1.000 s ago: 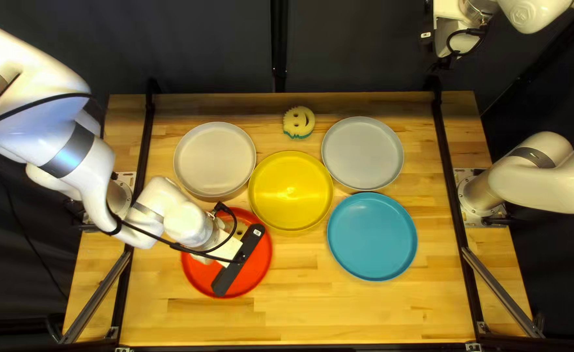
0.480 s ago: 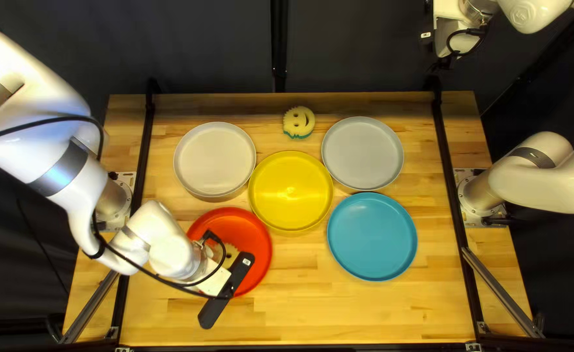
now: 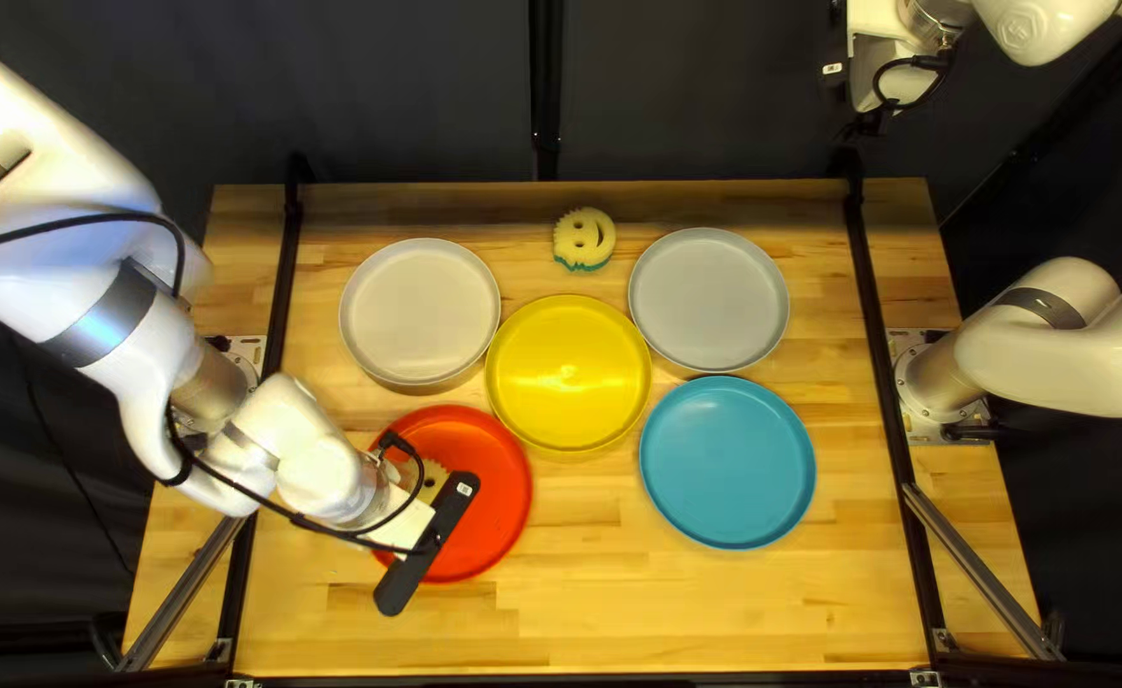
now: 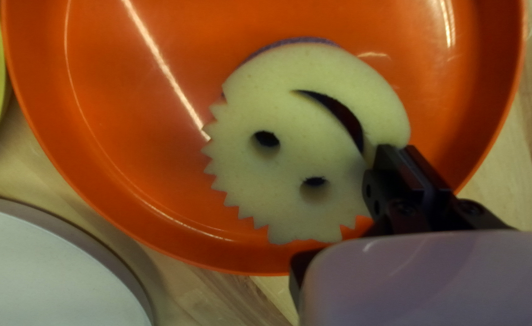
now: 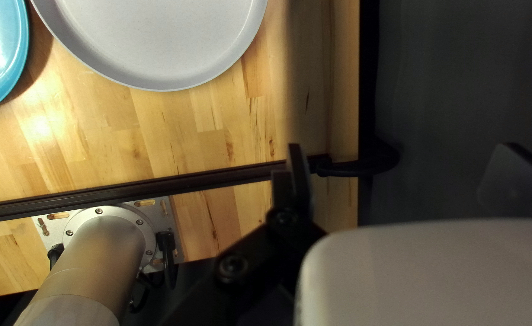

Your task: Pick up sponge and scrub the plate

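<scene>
My left gripper is over the near-left part of the red plate, its fingers hidden from above. The round yellow smiley sponge shows beside it. In the left wrist view, my left gripper is shut on one side of the sponge, which is over the red plate; whether they touch cannot be told. My right gripper hangs past the table's far edge. In the right wrist view my right gripper stands open, nothing between its fingers.
Another smiley sponge lies near the table's far edge. A yellow plate adjoins the red one. Also on the table are a white plate, a grey plate and a blue plate.
My left gripper and its sponge first moved toward the table's near edge, then slightly back and to the left. The right arm and the plates stayed still.
</scene>
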